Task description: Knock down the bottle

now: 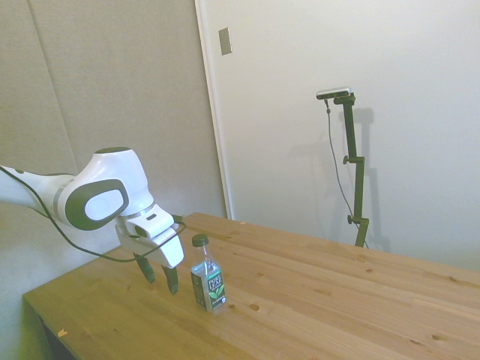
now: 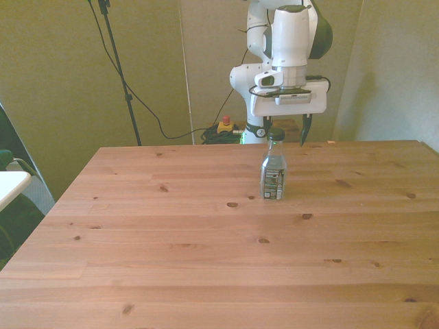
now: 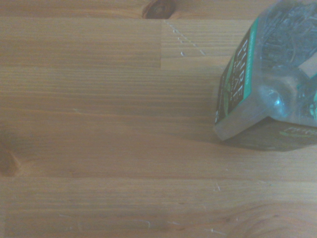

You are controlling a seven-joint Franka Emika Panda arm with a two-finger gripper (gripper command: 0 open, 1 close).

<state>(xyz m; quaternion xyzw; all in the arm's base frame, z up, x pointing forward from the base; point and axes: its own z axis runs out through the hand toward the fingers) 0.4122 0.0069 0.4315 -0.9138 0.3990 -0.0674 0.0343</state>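
A clear square-sided plastic bottle with a dark green cap and a dark label (image 1: 206, 283) stands upright on the pale wooden plank table (image 1: 337, 300), its long axis vertical and its cap pointing straight up. It rests on its base, toward the robot's side of the tabletop and close to the table's middle line in the front view, where it appears as a clear bottle (image 2: 274, 168) on the wooden table (image 2: 206, 260).

The white arm's two-finger gripper (image 1: 160, 275) hangs just beside the bottle without touching it, its dark fingers (image 1: 172, 280) pointing down and standing apart, their tips a little above the wood. In the front view the gripper (image 2: 284, 132) sits behind the bottle's cap; one finger (image 2: 304, 129) shows to the front view's right of the cap, the other is largely hidden behind the bottle's neck.

The bottle's body looks transparent; whether it holds any liquid cannot be told.

The wrist view alone shows the bottle from above (image 3: 270, 84): its squared shoulder, the clear ridged plastic and a green-edged label face, with bare wood grain and a dark knot (image 3: 157, 8) filling the rest. The side view alone shows the gap between gripper and bottle.
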